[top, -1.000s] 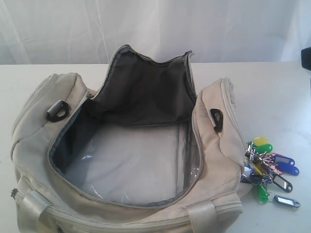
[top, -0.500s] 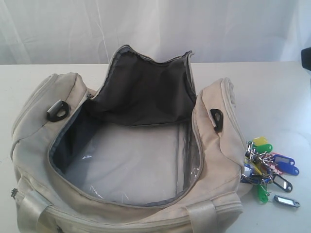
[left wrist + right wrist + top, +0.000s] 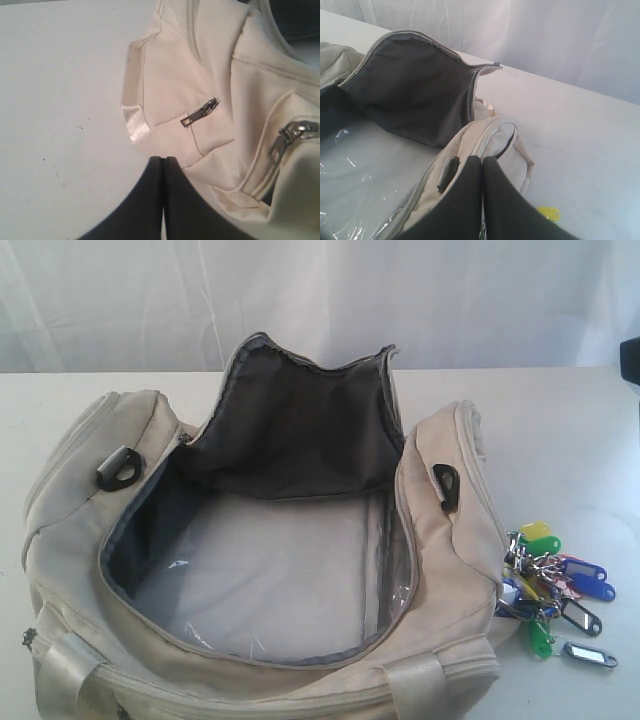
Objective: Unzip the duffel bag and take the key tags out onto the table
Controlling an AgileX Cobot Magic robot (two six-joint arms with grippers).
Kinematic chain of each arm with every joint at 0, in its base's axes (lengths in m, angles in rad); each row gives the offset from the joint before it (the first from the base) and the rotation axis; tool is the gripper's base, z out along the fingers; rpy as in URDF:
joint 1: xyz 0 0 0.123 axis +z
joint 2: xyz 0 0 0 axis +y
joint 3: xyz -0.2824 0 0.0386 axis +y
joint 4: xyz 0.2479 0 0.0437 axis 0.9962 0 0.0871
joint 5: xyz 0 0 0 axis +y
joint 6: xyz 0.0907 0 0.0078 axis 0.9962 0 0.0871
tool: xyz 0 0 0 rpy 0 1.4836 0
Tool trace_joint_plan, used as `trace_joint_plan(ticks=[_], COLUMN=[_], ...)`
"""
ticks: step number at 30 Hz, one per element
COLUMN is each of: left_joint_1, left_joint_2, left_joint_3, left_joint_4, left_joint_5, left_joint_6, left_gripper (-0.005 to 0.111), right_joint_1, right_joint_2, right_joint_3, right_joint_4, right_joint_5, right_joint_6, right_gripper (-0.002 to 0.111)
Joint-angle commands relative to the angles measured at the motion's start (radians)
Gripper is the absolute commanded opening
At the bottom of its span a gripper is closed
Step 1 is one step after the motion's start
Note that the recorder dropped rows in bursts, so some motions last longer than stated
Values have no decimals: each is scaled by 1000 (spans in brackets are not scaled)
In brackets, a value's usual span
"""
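Black two-finger left tool (image 3: 163, 161), fingers nearly closed with nothing visible between them, tips right at the edge of the cream fabric duffel bag (image 3: 200, 70); contact unclear. Small grey metal zipper pull (image 3: 199, 113) lies flat on the bag's panel. A bigger silver zipper pull (image 3: 294, 134) sits on another seam. Shiny cream strap (image 3: 132, 112) runs along the bag's edge beside the white matte desk (image 3: 60, 90), which has few dark specks (image 3: 79, 127).

one duffel bag (image 3: 62, 540). one bunch of key tags (image 3: 555, 590): at least two green, two blue, two black, one yellow. total unclear, they overlap. two black d-rings (image 3: 119, 470), (image 3: 445, 486). two shiny straps (image 3: 65, 670), (image 3: 415, 685). two metal zipper pulls (image 3: 200, 112), (image 3: 295, 132). one counter (image 3: 560, 420). two pincers: left pincer (image 3: 163, 159), right pincer (image 3: 482, 159).
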Motion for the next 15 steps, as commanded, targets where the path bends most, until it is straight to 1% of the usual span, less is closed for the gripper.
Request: trace_joint_plan(ticks=[1,4,11,15], left_joint_1=[40,70,72,72], left_joint_2=[-5,-5,-5,-5], left_joint_3=[5,5,5,5], left_joint_4=[-23,-23,-23,-38], left_joint_5=[4,4,4,-4], left_joint_6=[50,50,52,105], left_gripper=[0,0,0,0], right_joint_1=[-7,-7,-7,-7], right_joint_2=[-3,-3,-3,-3], right_joint_3=[7,7,7,7], right_joint_4=[2,2,2,2], right_joint_5=[-6,-6,-6,-6], right_joint_6=[-8,-8,-8,-8], right_gripper=[0,0,0,0])
